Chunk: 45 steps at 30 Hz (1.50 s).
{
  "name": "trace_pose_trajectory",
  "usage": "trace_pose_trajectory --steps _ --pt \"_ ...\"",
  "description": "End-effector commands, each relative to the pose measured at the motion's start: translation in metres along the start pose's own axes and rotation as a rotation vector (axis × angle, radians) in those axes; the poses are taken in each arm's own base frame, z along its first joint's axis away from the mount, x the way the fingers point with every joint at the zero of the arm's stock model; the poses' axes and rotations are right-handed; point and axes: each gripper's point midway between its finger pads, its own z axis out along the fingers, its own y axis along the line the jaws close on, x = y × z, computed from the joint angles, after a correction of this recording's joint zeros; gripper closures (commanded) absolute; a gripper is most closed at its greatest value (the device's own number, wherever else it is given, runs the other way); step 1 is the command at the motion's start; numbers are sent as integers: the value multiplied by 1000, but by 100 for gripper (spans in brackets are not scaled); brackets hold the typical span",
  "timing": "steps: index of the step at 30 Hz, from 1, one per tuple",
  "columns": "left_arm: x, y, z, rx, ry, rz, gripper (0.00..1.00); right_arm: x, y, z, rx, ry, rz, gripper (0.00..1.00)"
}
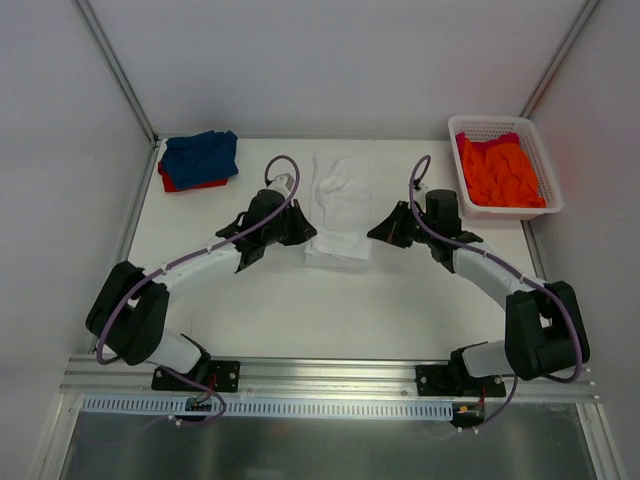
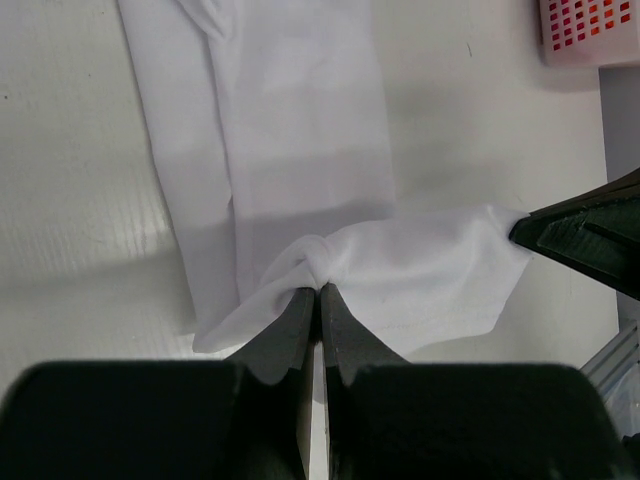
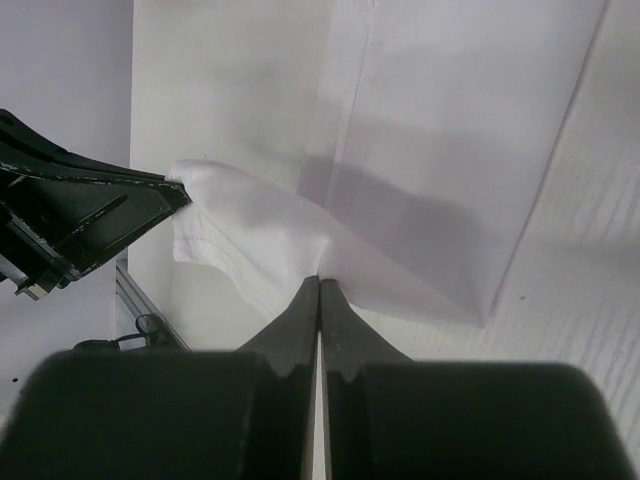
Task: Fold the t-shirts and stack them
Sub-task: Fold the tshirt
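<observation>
The limp white cloth t-shirt [image 1: 338,200], judged light, was pinched at what seemed its near corners by both arms' closed jaws.

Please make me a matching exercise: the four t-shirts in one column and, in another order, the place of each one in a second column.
Column 1
1. white t-shirt
2. blue t-shirt
3. red t-shirt
4. orange t-shirt

Column 2
a. inside the basket at the far right
b. far left corner, lying on top of another t-shirt
c. middle of the table, near edge pinched by the left gripper and the right gripper
d. beneath another t-shirt, only its edge showing

Pairs: 1-c, 2-b, 3-d, 4-a
</observation>
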Motion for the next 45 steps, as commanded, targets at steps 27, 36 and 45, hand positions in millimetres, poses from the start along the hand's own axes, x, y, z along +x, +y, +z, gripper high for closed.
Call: trace_pose_trajectory --steps 27,36,45 --pt "-72 39 101 50 53 -36 100 -83 -44 80 -2 12 75 100" --pt "-83 47 132 88 98 -79 85 -98 -58 97 -2 15 111 99" --pt "-79 58 144 85 135 -98 1 -98 -68 100 17 15 126 66"
